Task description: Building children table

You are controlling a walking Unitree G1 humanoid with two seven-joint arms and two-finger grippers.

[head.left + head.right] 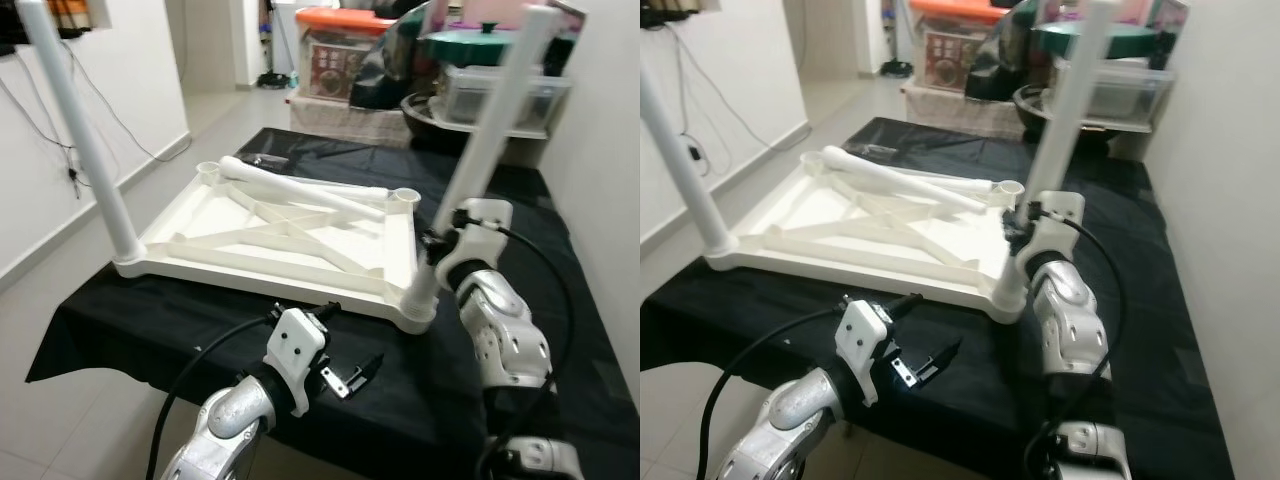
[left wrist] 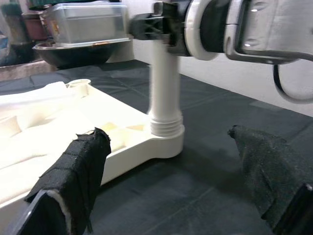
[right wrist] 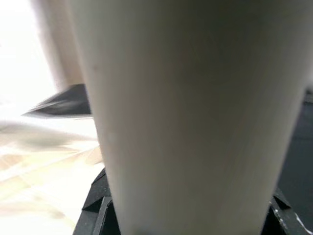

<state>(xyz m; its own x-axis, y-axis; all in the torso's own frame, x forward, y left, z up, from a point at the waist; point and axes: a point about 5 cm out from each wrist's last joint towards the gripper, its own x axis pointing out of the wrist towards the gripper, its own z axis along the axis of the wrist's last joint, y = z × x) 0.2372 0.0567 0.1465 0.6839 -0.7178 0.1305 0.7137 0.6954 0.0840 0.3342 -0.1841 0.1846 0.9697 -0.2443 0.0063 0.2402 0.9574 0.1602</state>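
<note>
- On a black-draped table [image 1: 560,290] lies a white plastic children's tabletop [image 1: 210,215], turned underside up so its ribs and corner sockets face the ceiling.
- Two white legs stand upright in the near corners: one at the robot's left [image 1: 85,140], one at its right [image 1: 490,150]. Two loose legs lie across the far part of the tabletop, and the two far sockets look empty.
- Low on the right upright leg is the right gripper [image 1: 437,250], closed around the leg just above its threaded base. The right wrist view has the leg pressed close against the camera.
- Near the table's front edge hovers the left gripper [image 2: 171,191], its padded fingers [image 2: 80,171] spread wide and holding nothing.
- Judged step: seating or screwing the second leg home. The next move probably calls for letting go of it, then picking up a lying leg for a far socket.
</note>
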